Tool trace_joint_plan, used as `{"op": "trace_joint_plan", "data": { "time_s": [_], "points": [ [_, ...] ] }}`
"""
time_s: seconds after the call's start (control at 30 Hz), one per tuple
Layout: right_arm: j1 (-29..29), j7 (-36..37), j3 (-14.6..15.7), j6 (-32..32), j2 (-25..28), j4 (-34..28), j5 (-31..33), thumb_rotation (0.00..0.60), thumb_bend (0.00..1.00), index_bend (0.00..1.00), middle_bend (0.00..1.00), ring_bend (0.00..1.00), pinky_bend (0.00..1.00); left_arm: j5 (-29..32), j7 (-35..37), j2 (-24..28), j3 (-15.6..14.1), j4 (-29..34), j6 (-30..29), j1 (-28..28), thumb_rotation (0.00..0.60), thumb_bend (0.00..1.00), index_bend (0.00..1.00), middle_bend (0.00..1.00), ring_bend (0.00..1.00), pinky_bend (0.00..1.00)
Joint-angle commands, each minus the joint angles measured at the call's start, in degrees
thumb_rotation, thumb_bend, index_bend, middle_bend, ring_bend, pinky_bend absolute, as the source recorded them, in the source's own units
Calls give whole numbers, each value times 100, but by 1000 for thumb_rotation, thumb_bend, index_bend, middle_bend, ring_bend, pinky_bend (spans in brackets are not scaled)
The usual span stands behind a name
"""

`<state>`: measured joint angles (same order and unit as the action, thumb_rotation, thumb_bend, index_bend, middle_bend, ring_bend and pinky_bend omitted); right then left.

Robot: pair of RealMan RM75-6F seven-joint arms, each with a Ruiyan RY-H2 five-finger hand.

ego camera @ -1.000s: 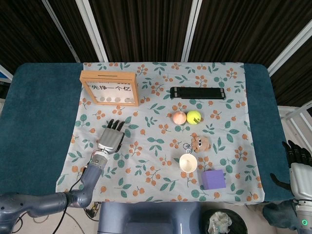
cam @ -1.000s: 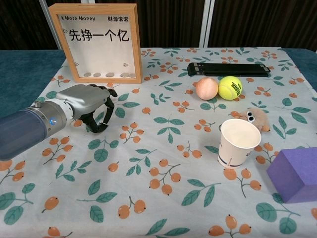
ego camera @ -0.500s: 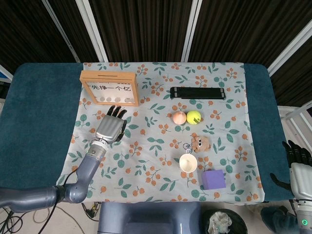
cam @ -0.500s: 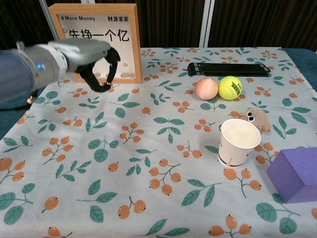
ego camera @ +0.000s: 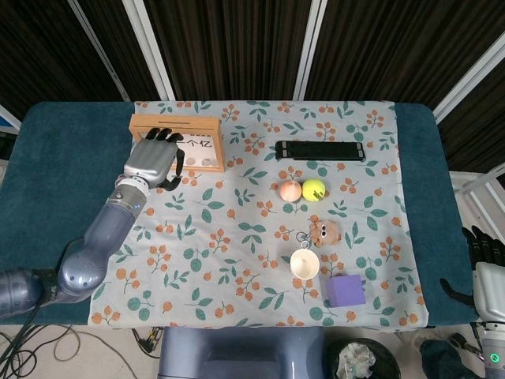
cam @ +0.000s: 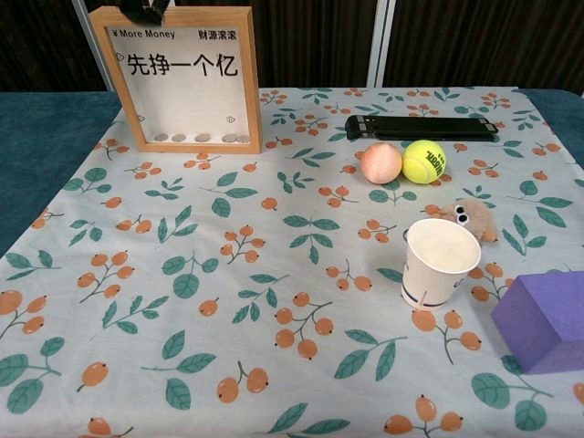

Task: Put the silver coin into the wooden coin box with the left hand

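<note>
Head view: the left hand [ego camera: 151, 159] is raised over the wooden coin box [ego camera: 207, 121], its fingers curled downward across the left part of the box's front pane and top edge. Whether a silver coin is pinched between the fingertips cannot be told; no loose coin shows on the floral cloth [ego camera: 237, 253]. The box stands upright at about 10 o'clock on the cloth, with a row of coins [cam: 201, 138] lying along the bottom behind its pane. In the chest view only dark fingertips [cam: 146, 9] of this hand show, at the box's top rail.

At 12 to 1 o'clock lies a black bar-shaped stand [ego camera: 319, 148]. Near the centre, toward 2 o'clock, a peach-coloured ball [ego camera: 290, 189] and a yellow tennis ball [ego camera: 314, 189] sit touching. Below them, at about 4 o'clock, are a small brown plush toy [ego camera: 323, 231] with a key ring, a paper cup [ego camera: 304, 264] standing upright, and a purple block [ego camera: 346, 290] just beside the cup.

The right hand [ego camera: 483, 260] rests off the table at the lower right frame edge, holding nothing; its fingers are only partly in view, so their spread cannot be told.
</note>
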<state>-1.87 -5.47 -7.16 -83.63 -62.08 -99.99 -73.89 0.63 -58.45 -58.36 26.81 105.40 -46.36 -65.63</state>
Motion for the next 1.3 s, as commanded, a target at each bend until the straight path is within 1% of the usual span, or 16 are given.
{"op": "trace_joint_plan", "data": {
  "time_s": [0.03,0.17,0.3,0.43,0.53,0.73,0.97,1.03,1.13,1.3],
  "points": [
    [2,-22,-10,-7,-4,-19,21,600,262,36,1,0,0,726,-381,582,-79,-454,630,-665,600,591,687,125,0,0],
    [4,-61,-24,-31,-29,-30,50,600,261,36,1,0,0,975,-336,648,-278,-1096,1006,-1004,600,599,690,129,0,0],
    [9,-82,-54,-67,-52,-28,92,600,262,36,1,0,0,979,-177,472,-502,-1718,1302,-1171,600,604,689,128,0,0],
    [16,-102,-80,-93,-74,-31,144,600,261,36,1,0,0,787,-101,207,-822,-2336,1665,-1297,600,604,689,129,0,0],
    [16,-131,-95,-105,-94,-29,178,600,261,36,1,0,0,547,-34,-72,-1118,-2856,1967,-1419,600,604,690,128,0,0],
    [10,-183,-113,-68,-103,-55,282,600,262,36,1,0,0,275,320,-555,-1508,-3667,2399,-1592,600,604,686,128,0,0],
    [10,-218,-111,-56,-89,-90,306,600,261,36,1,0,0,116,903,-895,-1911,-4342,2735,-1746,600,606,680,123,0,0],
    [8,-223,-112,-50,-84,-97,314,600,261,36,1,0,0,93,1030,-942,-2019,-4456,2811,-1784,600,606,679,122,0,0],
    [4,-225,-110,-39,-80,-99,320,600,262,36,1,0,0,-34,1213,-1057,-2274,-4674,2902,-1868,600,607,678,124,0,0],
    [5,-221,-111,-40,-76,-107,320,600,262,36,1,0,0,-160,1537,-1242,-2530,-4961,2974,-1947,600,606,677,122,0,0]
  ]
}}
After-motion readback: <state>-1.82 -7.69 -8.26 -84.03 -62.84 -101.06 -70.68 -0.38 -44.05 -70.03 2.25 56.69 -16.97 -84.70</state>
